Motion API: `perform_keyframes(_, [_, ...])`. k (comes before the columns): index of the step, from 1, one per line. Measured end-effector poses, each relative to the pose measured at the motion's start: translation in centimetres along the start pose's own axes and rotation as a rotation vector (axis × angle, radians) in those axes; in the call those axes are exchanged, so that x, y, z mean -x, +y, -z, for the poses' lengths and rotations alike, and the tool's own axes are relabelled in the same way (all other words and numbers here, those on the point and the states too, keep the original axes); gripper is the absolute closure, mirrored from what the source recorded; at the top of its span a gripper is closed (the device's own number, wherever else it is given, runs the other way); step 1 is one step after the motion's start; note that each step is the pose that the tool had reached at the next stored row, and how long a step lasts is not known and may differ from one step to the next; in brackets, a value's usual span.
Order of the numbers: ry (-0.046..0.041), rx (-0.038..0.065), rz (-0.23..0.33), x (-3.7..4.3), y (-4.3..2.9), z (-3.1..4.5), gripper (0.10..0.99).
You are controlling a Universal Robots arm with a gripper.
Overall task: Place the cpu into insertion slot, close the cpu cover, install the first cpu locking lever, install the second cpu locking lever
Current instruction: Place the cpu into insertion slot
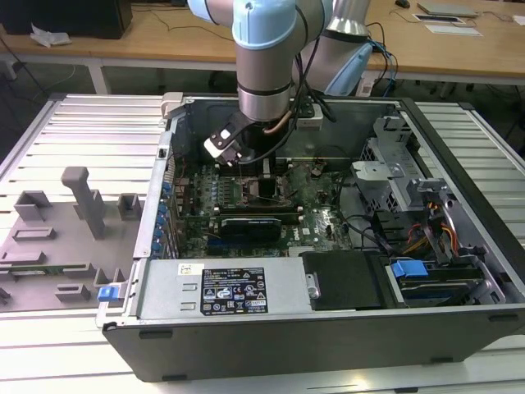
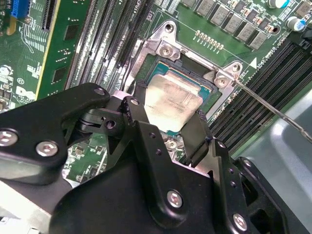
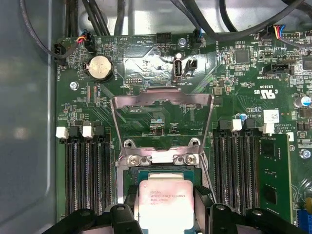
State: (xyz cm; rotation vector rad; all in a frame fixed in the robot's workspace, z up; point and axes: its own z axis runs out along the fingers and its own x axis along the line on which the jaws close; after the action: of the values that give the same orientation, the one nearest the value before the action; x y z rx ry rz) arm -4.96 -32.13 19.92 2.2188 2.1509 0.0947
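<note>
**Cpu clamped over the open socket**

Slatted metal table (image 1: 74, 123) carries an open computer case (image 1: 328, 336). The arm (image 1: 262, 74) drops straight down into it, over the motherboard (image 3: 146, 63). Black memory slots (image 3: 87, 175) flank the socket (image 3: 161, 174) on both sides. The cpu cover (image 3: 163, 100) is swung open, lying back from its hinge, with the board showing through its open centre. The gripper (image 3: 165, 204) is closed on the cpu (image 2: 171, 100), with black fingers (image 2: 139, 117) pressed to opposite edges. The cpu sits directly over the socket, silvery top up; seated or just above, cannot tell. A locking lever (image 2: 273, 104), thin wire, angles away from a socket corner.
</note>
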Motion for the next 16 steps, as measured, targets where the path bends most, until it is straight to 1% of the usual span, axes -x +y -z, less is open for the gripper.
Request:
perform_keyframes(4, [0.0003, 0.0, 0.0, -0.01, 0.0, -0.04, 0.533])
perform_keyframes(5, [0.0003, 0.0, 0.002, -0.01, 0.0, -0.04, 0.471])
perform_keyframes(16, [0.0007, 0.0, 0.007, -0.01, 0.02, 0.13, 0.471])
